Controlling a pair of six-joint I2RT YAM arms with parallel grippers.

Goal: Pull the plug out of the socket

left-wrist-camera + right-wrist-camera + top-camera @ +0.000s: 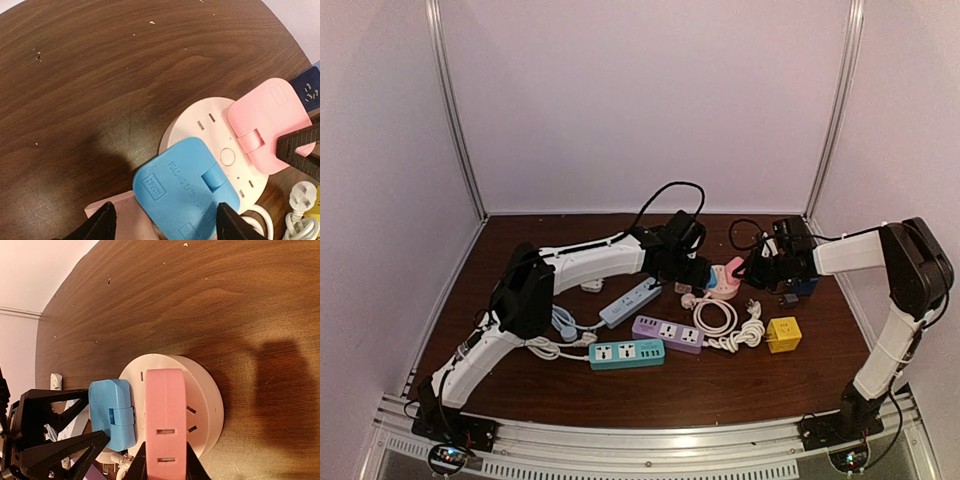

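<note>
1. Pink plug (pixel 166 425) on top of the round white socket (pixel 200 117), over its right half in the top view, overhanging the rim; pins hidden, so no telling how deep it is seated.
2. Right gripper (pixel 165 462) closed onto the pink plug, one finger pressed to each long side at the end that overhangs the socket.
3. Blue plug (pixel 185 190) on the socket's left half, side by side with the pink one, a narrow strip of white face between them.
4. Left gripper (pixel 167 220) wide open astride the blue plug's outer end; one finger (pixel 102 225) clear of the plug, the other at its edge, nothing gripped.
5. Socket itself flat on the brown table (pixel 100 75).
6. Dark blue adapter (pixel 307 90) just right of the socket, past the pink plug.
7. Coiled white cable (pixel 720 320) just in front of the socket.
8. Yellow cube (pixel 783 334) near-right of the socket, beyond the coil.
9. Three power strips near-left of the socket: grey-blue (pixel 630 302), purple (pixel 667 334), teal (pixel 627 353).
</note>
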